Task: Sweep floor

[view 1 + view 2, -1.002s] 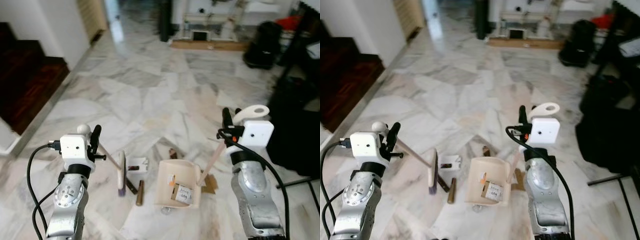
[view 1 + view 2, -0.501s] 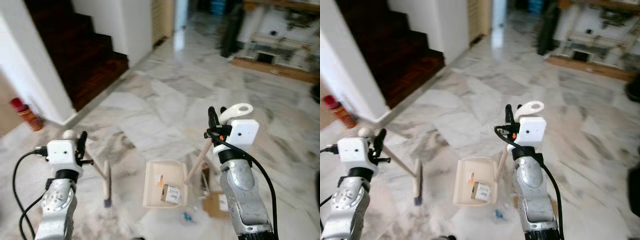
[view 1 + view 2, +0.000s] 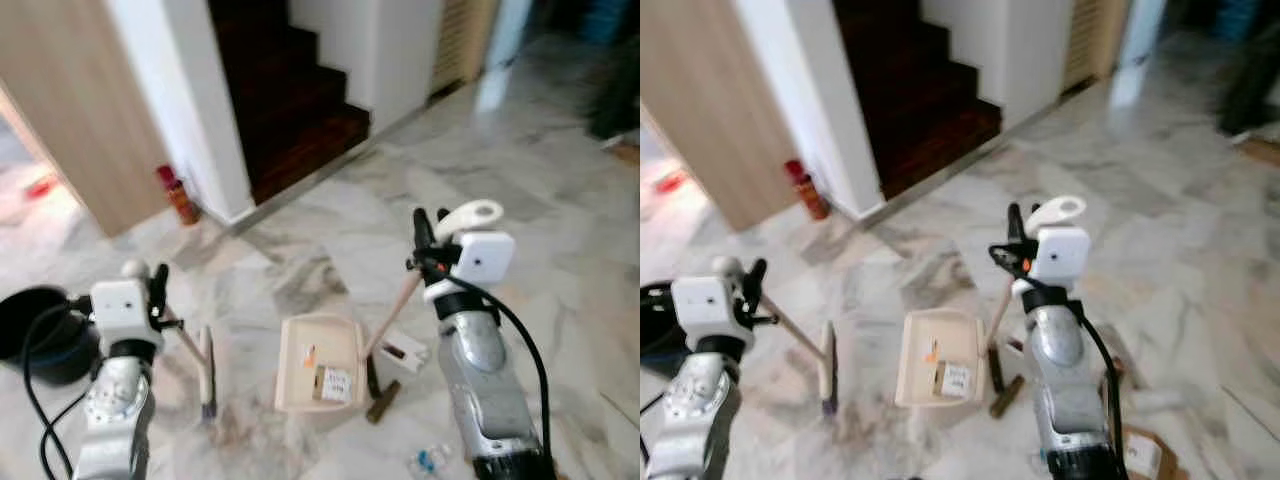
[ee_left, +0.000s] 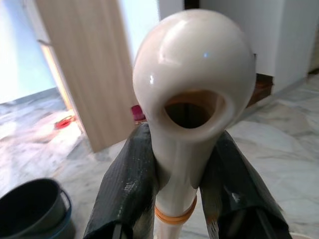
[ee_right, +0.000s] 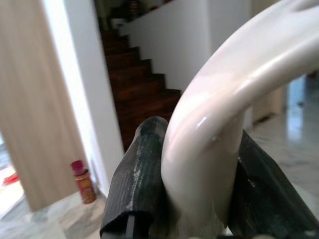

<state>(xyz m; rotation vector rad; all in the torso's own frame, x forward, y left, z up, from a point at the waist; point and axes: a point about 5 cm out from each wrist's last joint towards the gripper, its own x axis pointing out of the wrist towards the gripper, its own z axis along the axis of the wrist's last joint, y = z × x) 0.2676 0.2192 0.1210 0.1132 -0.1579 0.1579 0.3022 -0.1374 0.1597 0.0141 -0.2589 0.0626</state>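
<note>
My left gripper (image 3: 157,291) is shut on the rounded cream end of a hand brush's handle (image 4: 189,104). The handle slants down to the brush head (image 3: 207,370), which rests on the marble floor. My right gripper (image 3: 421,236) is shut on the looped cream handle (image 5: 214,119) of a long-handled dustpan (image 3: 318,345). The pan sits on the floor between my arms, to the right of the brush head. A printed paper scrap (image 3: 335,384) and a small orange bit lie inside it.
Brown sticks (image 3: 383,400), a white card (image 3: 401,350) and a small blue-white scrap (image 3: 424,462) lie right of the pan. A black bucket (image 3: 40,335) sits at far left. A red bottle (image 3: 178,196) stands by the wall, dark stairs (image 3: 295,90) behind, a wooden panel (image 3: 90,120) to the left.
The whole view has swung left: wooden panel, red bottle and bucket have come in. Both grippers keep their hold; brush and dustpan stay in the same place between the arms.
</note>
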